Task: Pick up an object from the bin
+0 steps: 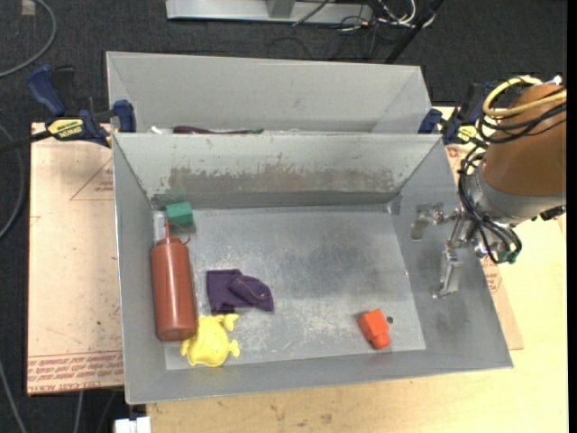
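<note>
My gripper (436,253) hangs over the bin's right sloping wall, above the floor. Its two metal fingers stand apart, open, with nothing between them. The nearest loose thing is a small orange block-like piece (374,328) on the floor at the front right, down and left of the gripper and apart from it. A crumpled purple cloth-like thing (238,290) lies further left, near the front.
Along the left wall lies a reddish-brown bottle (173,282) with a green block (180,214) at its far end. A yellow soft toy (210,341) sits in the front left corner. The arm with its orange cover and cables comes in from the right.
</note>
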